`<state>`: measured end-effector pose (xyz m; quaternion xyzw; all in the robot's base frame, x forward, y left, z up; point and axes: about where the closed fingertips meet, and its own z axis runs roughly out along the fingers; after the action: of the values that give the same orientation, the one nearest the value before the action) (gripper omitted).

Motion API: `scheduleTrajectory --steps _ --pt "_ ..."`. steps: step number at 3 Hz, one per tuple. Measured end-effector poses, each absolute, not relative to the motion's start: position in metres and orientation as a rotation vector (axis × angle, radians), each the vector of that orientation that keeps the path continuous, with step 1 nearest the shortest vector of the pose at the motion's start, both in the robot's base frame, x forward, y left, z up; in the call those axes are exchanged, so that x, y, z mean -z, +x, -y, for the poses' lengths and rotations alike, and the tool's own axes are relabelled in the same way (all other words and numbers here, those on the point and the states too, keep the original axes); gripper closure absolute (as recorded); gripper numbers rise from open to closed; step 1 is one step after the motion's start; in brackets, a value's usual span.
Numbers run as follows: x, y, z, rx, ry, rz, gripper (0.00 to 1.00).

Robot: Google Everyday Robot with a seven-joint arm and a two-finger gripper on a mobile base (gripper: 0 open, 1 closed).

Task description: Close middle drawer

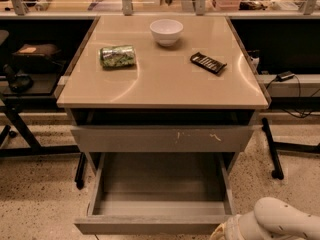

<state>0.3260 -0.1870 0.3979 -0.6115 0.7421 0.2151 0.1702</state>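
- A dark side stand (30,64) sits at the far left, lower than the cabinet, with dim objects on it that cannot be told apart.
- A green can (117,56) lies on its side on the left part of the beige cabinet top (160,86).
- A white bowl (166,31) stands upright near the back middle of the top, well apart from the can.
- The middle drawer (152,224) is pulled far out towards the camera at the bottom of the view. Its plain grey front is nearest and the floor of its deep tray is in full view.
- Above it, the scratched drawer front (162,139) (small yellowish marks right of its middle) sticks out only slightly from under the top.
- A dark flat packet (208,63) lies at an angle on the right part of the top.
- The gripper (227,229) is at the bottom right, at the end of the white arm (285,219), just beside the right end of the middle drawer's front. Whether it touches the front, and whether it is open or closed, cannot be told. Nothing can be seen in its hold.
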Motion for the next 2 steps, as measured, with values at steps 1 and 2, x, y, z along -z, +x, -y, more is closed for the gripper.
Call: scheduleTrajectory --steps 1,2 --pt "-0.3979 0.3259 0.187 -0.611 -1.737 -2.108 0.57" --pt "-0.3979 0.326 0.187 -0.611 -1.737 -2.108 0.35"
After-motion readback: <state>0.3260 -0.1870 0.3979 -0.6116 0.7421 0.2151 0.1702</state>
